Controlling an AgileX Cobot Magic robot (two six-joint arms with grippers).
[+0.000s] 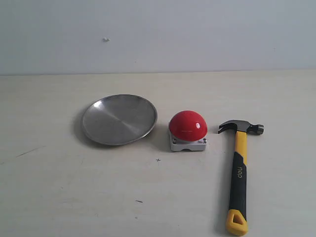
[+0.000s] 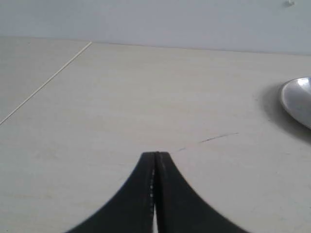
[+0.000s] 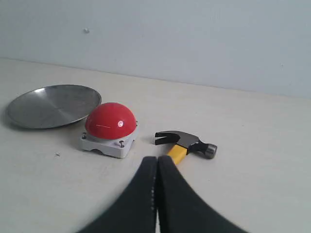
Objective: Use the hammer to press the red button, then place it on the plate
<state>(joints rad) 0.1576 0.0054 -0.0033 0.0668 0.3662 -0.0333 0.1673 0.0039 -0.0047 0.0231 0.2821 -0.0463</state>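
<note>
The hammer [image 1: 239, 168] lies flat on the table at the right, dark head [image 3: 187, 141] away from me, yellow end nearest the front edge. Left of its head stands the red button [image 1: 188, 125] [image 3: 110, 121] on its grey-white base. The silver plate [image 1: 119, 119] [image 3: 52, 105] rests left of the button, nothing on it; its rim [image 2: 297, 100] shows in the left wrist view. My right gripper [image 3: 157, 158] is shut and holds nothing, hovering in front of the hammer's handle. My left gripper [image 2: 155, 154] is shut over bare table, well away from the plate. Neither gripper appears in the exterior view.
A pale wooden tabletop [image 1: 74, 187] carries a few small dark marks [image 1: 158, 159]. A plain light wall [image 1: 158, 34] stands behind it. A thin seam [image 2: 46, 82] runs across the table in the left wrist view.
</note>
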